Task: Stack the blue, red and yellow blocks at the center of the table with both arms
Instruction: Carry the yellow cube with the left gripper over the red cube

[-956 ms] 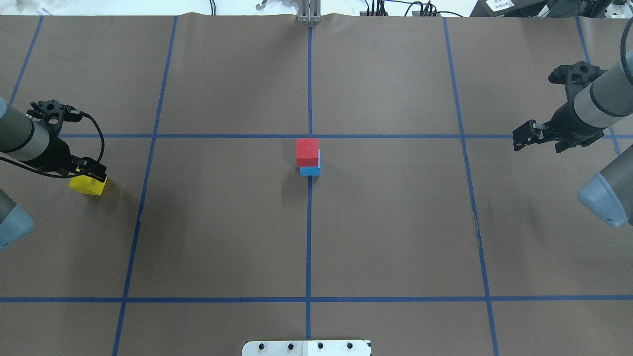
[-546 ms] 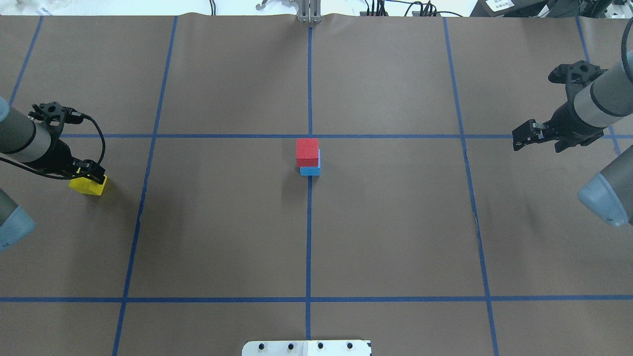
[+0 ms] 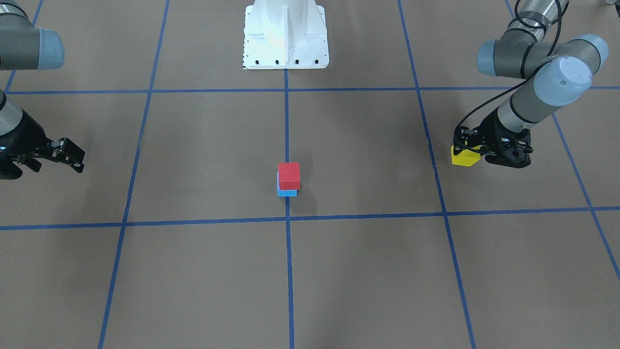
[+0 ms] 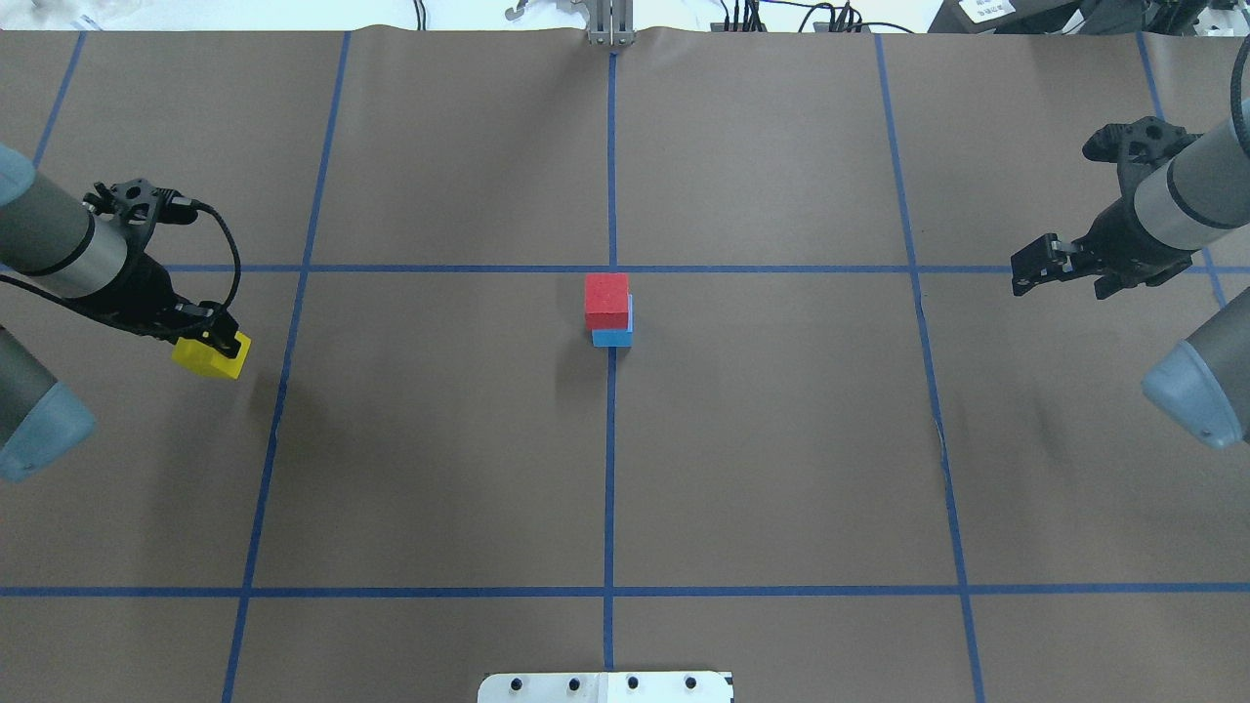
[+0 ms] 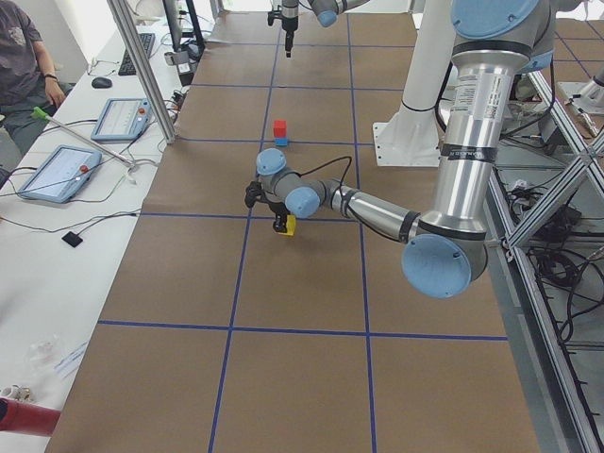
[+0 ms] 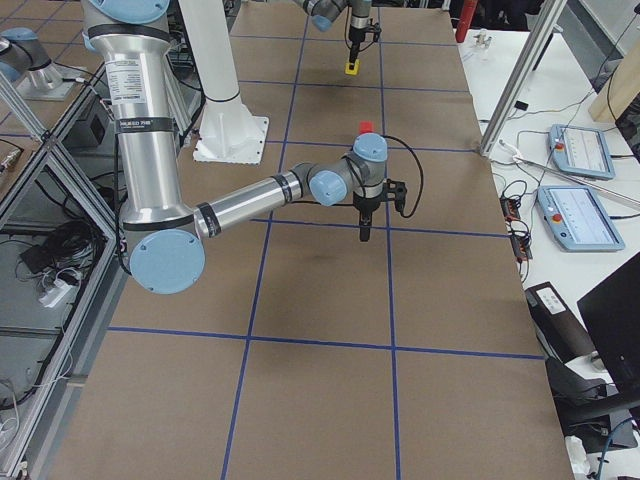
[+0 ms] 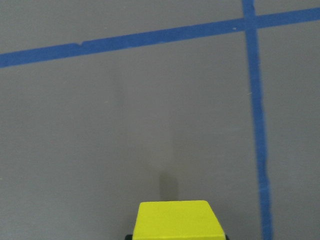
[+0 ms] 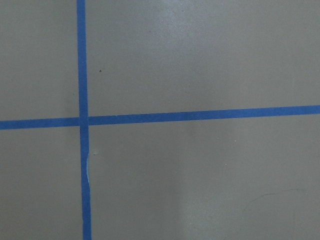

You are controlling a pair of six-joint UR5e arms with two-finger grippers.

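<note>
The left tool is clamped on the small matte yellow cube, which sits far out on the left part of the wide brown tape-gridded surface, just left of a lengthwise blue tape line. Its shadow falls apart from it in the left wrist view, so it looks lifted a little.

The right tool hangs empty over the far right of the surface, beside a tape crossing. Whether its fingers are apart or together, I cannot tell.

At the middle, the red cube rests on the sky-blue cube. The red one sits slightly left of square, so a thin blue strip shows along its right side. The pair stands on the lengthwise line, just on the robot's side of the centre crossing.

By my judgement two thirds are done. What is left is to carry the yellow cube rightward and set it on the red one.

Nothing lies on the brown stretch between cube and stack, and the right arm is well clear of it. The red top is a small target, and its offset leaves little margin for a crooked placement.
</note>
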